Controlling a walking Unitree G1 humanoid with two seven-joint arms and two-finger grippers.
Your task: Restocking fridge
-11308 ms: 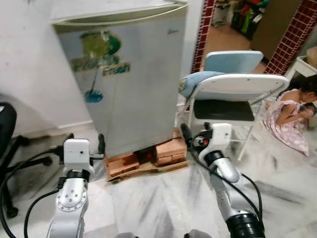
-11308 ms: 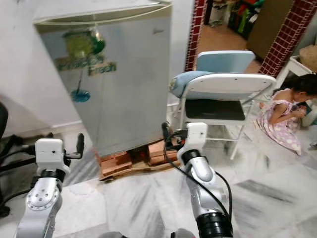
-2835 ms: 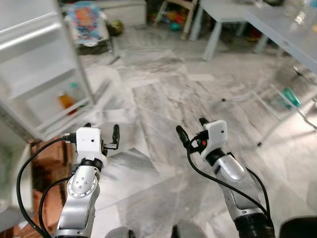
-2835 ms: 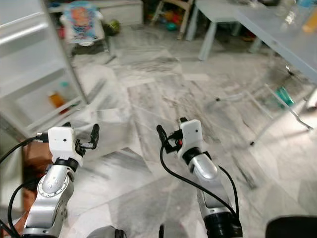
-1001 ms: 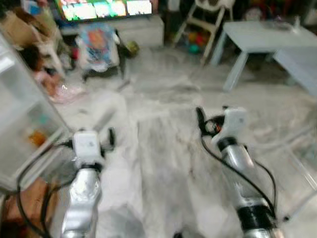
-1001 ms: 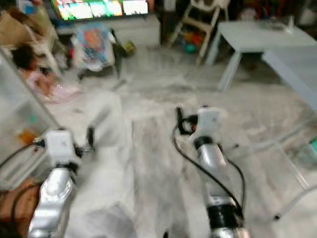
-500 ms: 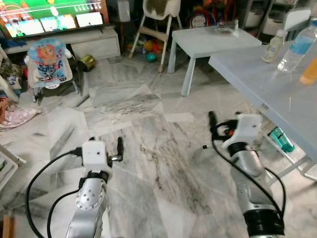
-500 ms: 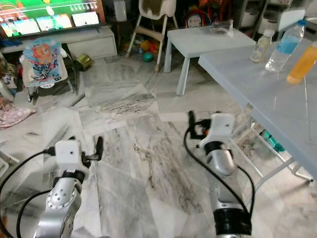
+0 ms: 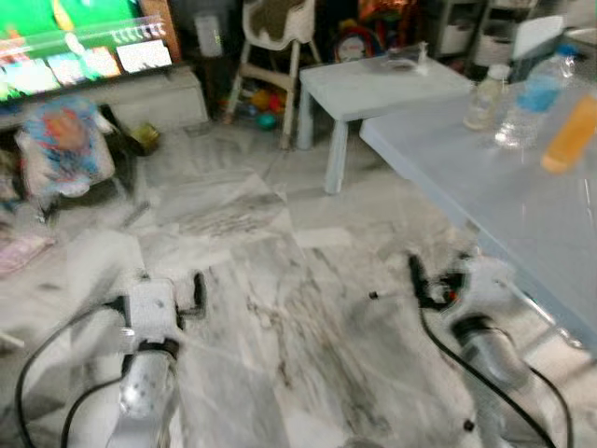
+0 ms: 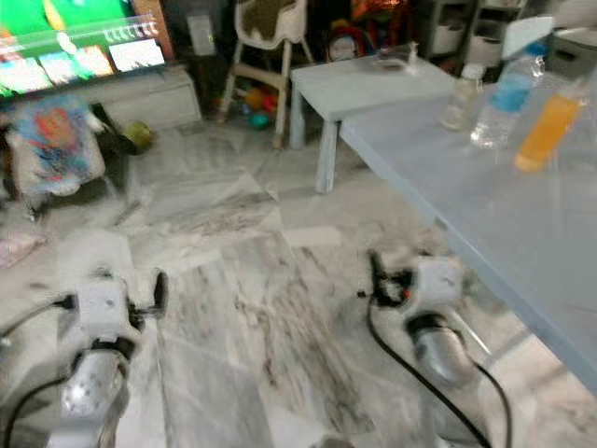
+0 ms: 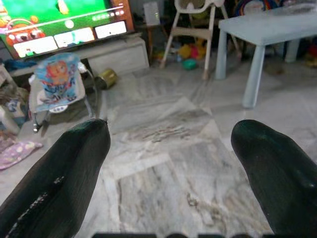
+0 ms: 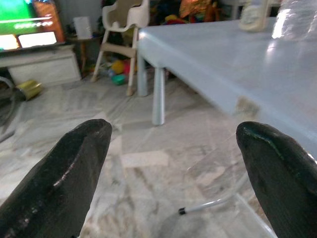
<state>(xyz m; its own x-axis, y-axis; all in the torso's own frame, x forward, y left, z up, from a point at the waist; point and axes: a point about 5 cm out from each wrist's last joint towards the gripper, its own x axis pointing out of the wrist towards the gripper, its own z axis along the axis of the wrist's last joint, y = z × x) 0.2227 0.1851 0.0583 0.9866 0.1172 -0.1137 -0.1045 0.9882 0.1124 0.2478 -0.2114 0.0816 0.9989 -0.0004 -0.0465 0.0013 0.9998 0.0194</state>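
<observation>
left eye view is blurred: my left gripper (image 11: 168, 163) hangs over the marble floor (image 9: 280, 308) with fingers spread wide, holding nothing; my right gripper (image 12: 173, 168) likewise gapes beside the grey table (image 10: 485, 205), where a water bottle (image 10: 504, 98) and an orange bottle (image 10: 544, 131) stand upright

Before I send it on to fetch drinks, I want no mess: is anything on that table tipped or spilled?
Nothing stands out. The orange bottle, the water bottle and the small pale bottle all stand upright on the grey table, and I see no puddle, though the picture is blurred.
</observation>
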